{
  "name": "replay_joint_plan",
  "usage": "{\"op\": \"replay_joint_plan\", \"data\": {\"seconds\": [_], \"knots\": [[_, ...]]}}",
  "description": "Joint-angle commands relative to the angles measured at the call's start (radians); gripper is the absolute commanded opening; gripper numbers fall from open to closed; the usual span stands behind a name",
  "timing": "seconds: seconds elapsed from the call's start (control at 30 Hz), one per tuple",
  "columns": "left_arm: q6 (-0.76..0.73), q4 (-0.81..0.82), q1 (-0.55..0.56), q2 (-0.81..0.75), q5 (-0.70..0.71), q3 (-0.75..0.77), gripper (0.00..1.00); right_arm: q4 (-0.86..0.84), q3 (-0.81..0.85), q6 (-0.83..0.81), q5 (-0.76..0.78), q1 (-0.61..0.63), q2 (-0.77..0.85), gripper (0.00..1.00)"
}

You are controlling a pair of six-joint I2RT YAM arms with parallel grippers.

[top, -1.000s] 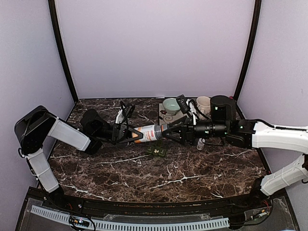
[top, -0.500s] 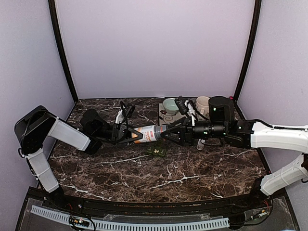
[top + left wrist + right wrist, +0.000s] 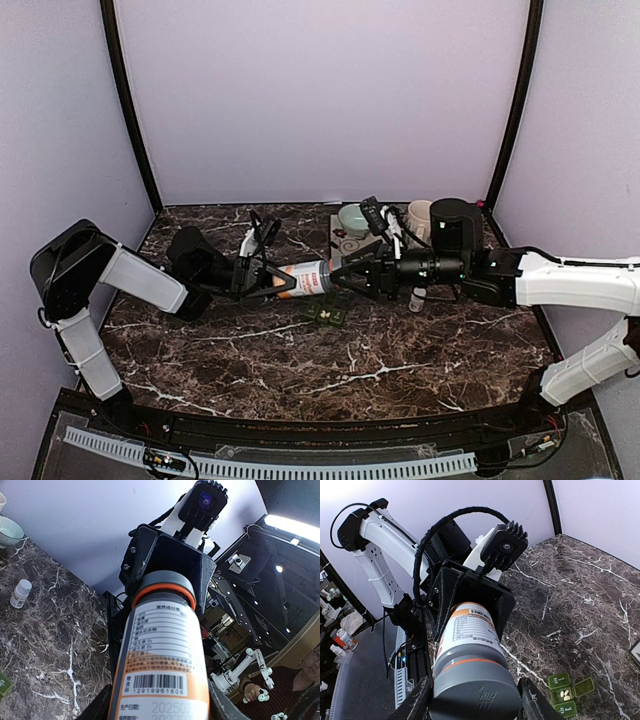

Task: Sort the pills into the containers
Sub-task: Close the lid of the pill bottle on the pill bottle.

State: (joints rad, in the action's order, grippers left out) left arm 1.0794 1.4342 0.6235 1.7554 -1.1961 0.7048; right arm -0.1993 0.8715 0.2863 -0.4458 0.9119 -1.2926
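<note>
Spillage was the risk: the bottle (image 3: 162, 665) was held level near the pill box (image 3: 328, 315) at the tabletop's (image 3: 300, 370) centre, so putting the grey cap (image 3: 472, 695) back on could scatter its contents. Both arms reached inward, left gripper (image 3: 275, 279) clamping the body, right gripper (image 3: 340, 280) pinching that cap; pills (image 3: 565, 695) lay in one compartment

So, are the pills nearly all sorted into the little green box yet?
Not nearly. A few pills already sit in one open compartment of the green pill box. In hand: the left jaws hold the orange bottle, the right jaws grip its grey cap, going back on. Left: closing it and probably filling more compartments.
</note>
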Motion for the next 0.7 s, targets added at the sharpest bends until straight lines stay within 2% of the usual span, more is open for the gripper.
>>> {"op": "replay_joint_plan", "data": {"seconds": [0.0, 0.67], "knots": [[0.006, 0.035, -0.002, -0.046, -0.009, 0.028, 0.00, -0.057, 0.029, 0.004, -0.004, 0.012, -0.011, 0.03], [0.022, 0.029, 0.007, -0.045, -0.023, 0.071, 0.00, -0.104, 0.030, 0.031, -0.022, 0.028, -0.051, 0.03]]}}
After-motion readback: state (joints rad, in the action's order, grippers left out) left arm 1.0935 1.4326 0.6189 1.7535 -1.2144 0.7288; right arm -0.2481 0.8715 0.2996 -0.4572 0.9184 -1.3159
